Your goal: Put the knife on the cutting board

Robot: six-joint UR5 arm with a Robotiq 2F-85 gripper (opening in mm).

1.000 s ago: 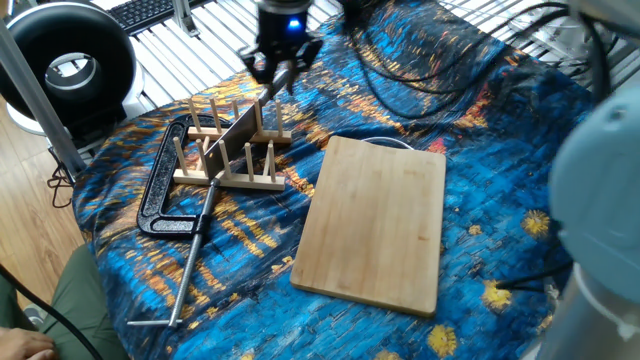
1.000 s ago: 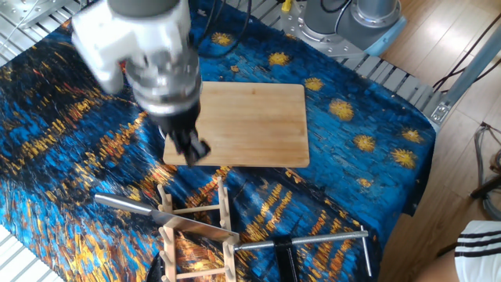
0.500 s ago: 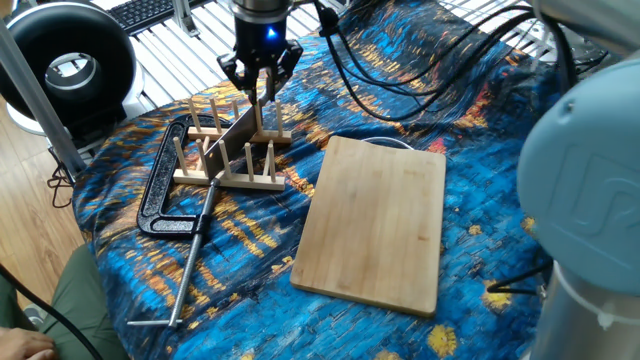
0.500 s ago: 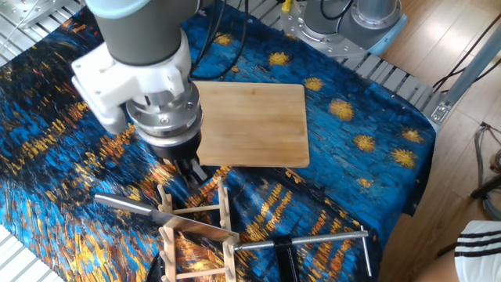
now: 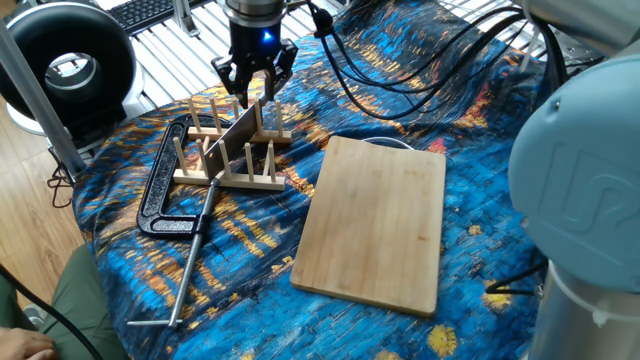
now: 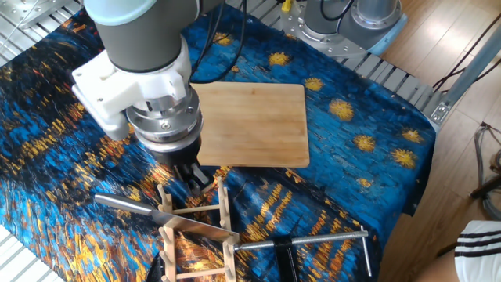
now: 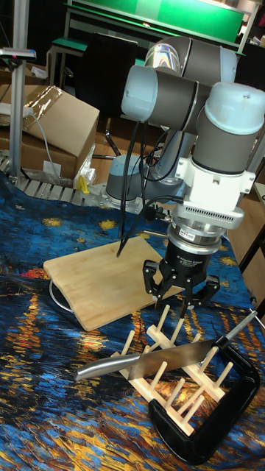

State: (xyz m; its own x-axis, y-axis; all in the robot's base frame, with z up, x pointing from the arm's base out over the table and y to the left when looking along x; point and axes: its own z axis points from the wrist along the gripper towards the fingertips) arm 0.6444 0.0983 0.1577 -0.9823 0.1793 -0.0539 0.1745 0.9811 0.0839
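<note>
The knife (image 7: 173,358) is a steel cleaver standing on edge between the pegs of a wooden rack (image 7: 171,383). Its slim handle (image 6: 125,205) sticks out past the rack, and its blade (image 5: 236,134) slants across it. My gripper (image 7: 180,294) hangs just above the rack's far end with its fingers spread open and nothing between them; the same gripper (image 5: 254,95) sits over the blade's upper end in one fixed view. The cutting board (image 5: 375,220) lies flat and bare to the side of the rack, also visible as the cutting board (image 6: 250,125).
A black C-clamp (image 5: 160,190) with a long metal screw rod (image 5: 192,262) lies against the rack on the blue patterned cloth. A round black object (image 5: 68,62) stands off the table's far left. Cables trail behind the arm.
The gripper has moved a little sideways over the rack and come down slightly, close above the knife. Knife, rack, board and clamp have not moved.
</note>
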